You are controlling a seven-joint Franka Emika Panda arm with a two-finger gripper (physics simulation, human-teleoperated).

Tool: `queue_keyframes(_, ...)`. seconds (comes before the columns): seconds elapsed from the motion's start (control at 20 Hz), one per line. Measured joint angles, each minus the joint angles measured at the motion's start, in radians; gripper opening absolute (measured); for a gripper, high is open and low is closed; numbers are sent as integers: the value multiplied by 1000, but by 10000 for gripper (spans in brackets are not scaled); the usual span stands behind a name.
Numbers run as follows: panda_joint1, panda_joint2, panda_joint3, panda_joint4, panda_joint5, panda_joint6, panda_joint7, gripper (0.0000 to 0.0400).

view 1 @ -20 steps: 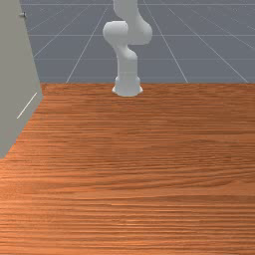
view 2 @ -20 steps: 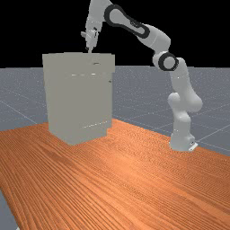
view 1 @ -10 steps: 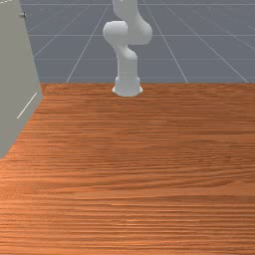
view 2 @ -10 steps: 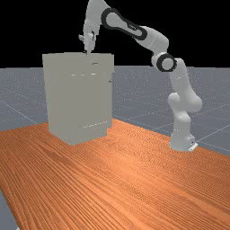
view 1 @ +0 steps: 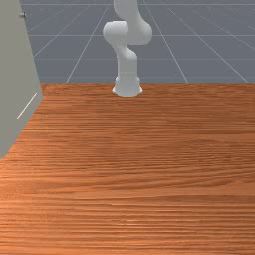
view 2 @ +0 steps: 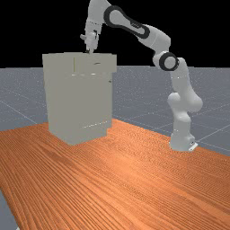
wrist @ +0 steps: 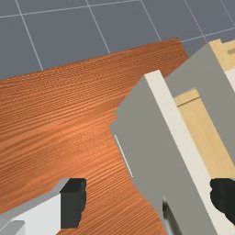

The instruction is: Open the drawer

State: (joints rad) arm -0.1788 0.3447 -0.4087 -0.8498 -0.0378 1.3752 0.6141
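Top drawer [wrist: 174, 121] partly out of its cabinet [view 2: 76, 103], your gripper [view 2: 90, 50] spread at its front

Your pincer stands apart, its two dark fingertips [wrist: 73, 202] well separated and pinching nothing. In the far view you have it pointing down at the top of the cabinet, close to the upper edge; whether it touches there, you cannot tell. The wrist view gives you the handle [wrist: 170, 219] on the cabinet's top drawer, a curved metal bar lying between the open fingers and gripped by neither.

The drawer you want is at the top of the cabinet and stands partly open. Looking down, you see its pale wooden interior [wrist: 206, 133] between the drawer's front panel and the cabinet body, and in the far view its front juts past the body on the far view's right.

The cabinet rests on the orange-brown wooden table [view 1: 139, 164], at the front view's left edge. Your arm's base [view 1: 127, 87] stands on the same table, well apart from the cabinet, and the arm reaches from there over to the cabinet's top.
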Motion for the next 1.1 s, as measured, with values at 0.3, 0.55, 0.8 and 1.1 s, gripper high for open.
queue_keyframes(0.3,22,-12,6,5,25,-49,5,400)
queue_keyframes(0.55,25,-3,12,93,31,-84,0,400)
queue_keyframes(0.8,22,-4,8,114,27,-91,-6,400)
queue_keyframes(1.1,-7,35,-7,106,20,-55,-9,400)
